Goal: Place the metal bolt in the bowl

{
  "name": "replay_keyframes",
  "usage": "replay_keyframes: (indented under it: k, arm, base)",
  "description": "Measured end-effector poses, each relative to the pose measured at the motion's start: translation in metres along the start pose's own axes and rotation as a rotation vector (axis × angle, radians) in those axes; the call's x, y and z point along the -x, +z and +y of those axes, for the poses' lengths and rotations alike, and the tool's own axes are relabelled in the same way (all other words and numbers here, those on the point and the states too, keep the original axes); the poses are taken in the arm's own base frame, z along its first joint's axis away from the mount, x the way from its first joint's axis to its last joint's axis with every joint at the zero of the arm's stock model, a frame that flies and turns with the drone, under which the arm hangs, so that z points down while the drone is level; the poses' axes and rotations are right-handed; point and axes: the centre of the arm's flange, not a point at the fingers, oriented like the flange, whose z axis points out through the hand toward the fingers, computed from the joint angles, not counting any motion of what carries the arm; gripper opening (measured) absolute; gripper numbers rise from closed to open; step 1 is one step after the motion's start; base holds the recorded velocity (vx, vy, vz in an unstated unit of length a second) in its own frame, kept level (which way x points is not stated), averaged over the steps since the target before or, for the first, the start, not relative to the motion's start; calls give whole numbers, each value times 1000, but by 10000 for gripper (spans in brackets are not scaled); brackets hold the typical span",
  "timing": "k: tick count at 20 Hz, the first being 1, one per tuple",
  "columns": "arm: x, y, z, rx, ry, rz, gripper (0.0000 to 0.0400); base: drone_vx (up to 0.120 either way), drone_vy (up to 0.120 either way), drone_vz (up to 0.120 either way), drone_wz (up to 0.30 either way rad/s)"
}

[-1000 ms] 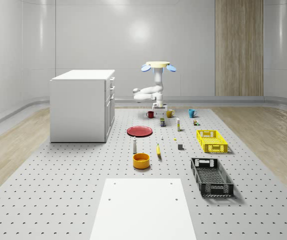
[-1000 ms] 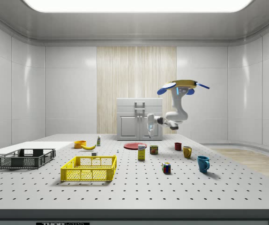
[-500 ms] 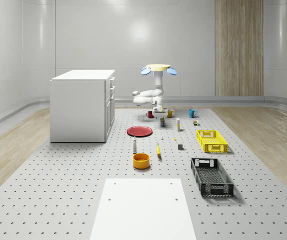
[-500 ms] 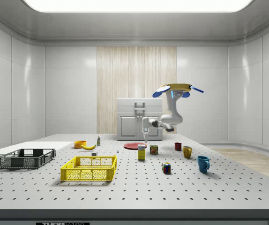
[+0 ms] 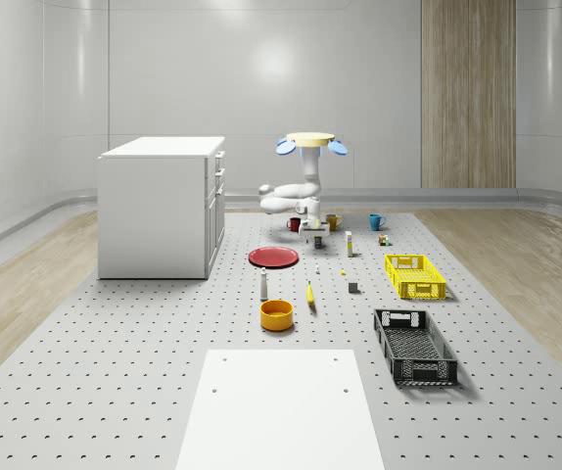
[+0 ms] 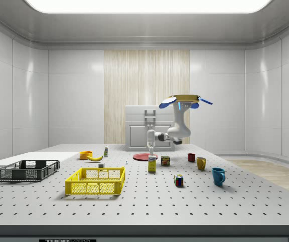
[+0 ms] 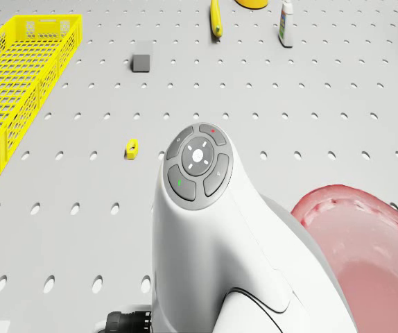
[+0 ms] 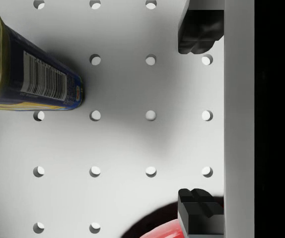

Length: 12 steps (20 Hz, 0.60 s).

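I'm hovering, drone [image 5: 310, 142] up over the far part of the table [image 5: 144, 392], arm folded down below me. My gripper [image 8: 197, 121] points straight down at the bare perforated top, low above it in the side view. My fingers [image 8: 197, 32] are apart, and there's nothing between them but tabletop.

Under the wrist I see a blue-labelled can [image 8: 28, 74] off to one side and the rim of the red plate [image 8: 157, 233] just by one fingertip. In the whole-scene view the gripper hangs just beyond the plate's far right edge.

The metal bolt [image 7: 132, 148], a small silvery-white piece, lies flat on the table by itself, well apart from my gripper and nearer to the whole-scene camera. The grey block [image 7: 141, 64] sits a little nearer again, and the yellow crate [image 7: 19, 83] is to the bolt's right in the whole-scene view.

The bowl [image 5: 276, 313], orange-yellow, stands nearer still and to the left, past the white bottle [image 5: 264, 284] and the banana [image 5: 310, 294]. It's well apart from the bolt.
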Motion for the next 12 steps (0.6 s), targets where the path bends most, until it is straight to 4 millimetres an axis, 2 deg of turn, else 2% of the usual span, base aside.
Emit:
replay_keyframes:
  k: [3,8,12]
  arm:
    - [0,0,0,0,0,0,400]
    - [0,0,0,0,0,0,400]
    - [0,0,0,0,0,0,400]
  base:
    - [120,0,0,0]
    - [120,0,-112,0]
    - [120,0,0,0]
